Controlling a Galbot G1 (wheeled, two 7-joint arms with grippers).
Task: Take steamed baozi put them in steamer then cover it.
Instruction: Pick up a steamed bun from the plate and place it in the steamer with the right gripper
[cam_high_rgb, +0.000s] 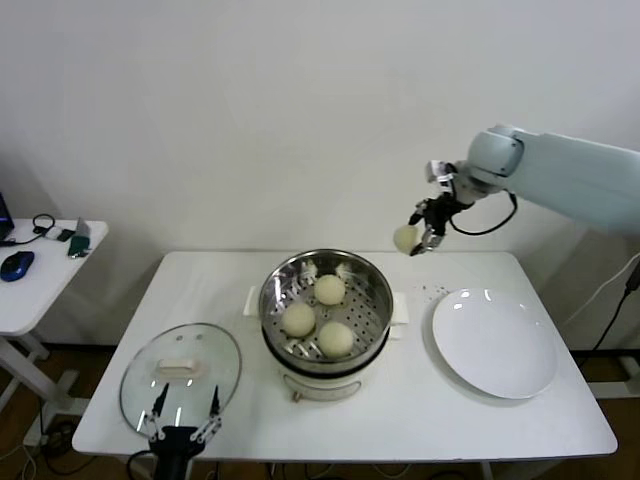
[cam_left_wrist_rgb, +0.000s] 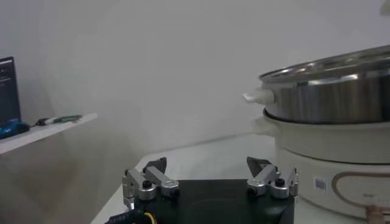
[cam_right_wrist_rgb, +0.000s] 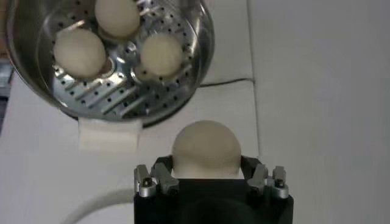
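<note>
The steel steamer (cam_high_rgb: 375, 285) sits on its cream pot base at the table's middle and holds three baozi (cam_high_rgb: 329, 289), (cam_high_rgb: 298, 319), (cam_high_rgb: 336, 339). My right gripper (cam_high_rgb: 415, 240) is shut on the fourth baozi (cam_high_rgb: 406, 237) and holds it in the air, above and to the right of the steamer. In the right wrist view this baozi (cam_right_wrist_rgb: 206, 149) sits between the fingers, with the steamer (cam_right_wrist_rgb: 196, 73) beyond it. The glass cover (cam_high_rgb: 181, 374) lies flat on the table at front left. My left gripper (cam_high_rgb: 184, 412) is open at the cover's near edge.
A flat white plate (cam_high_rgb: 494, 343) lies empty to the right of the steamer. A small side table (cam_high_rgb: 40, 275) with a mouse and small items stands at far left. In the left wrist view the pot base (cam_left_wrist_rgb: 332, 158) stands to one side.
</note>
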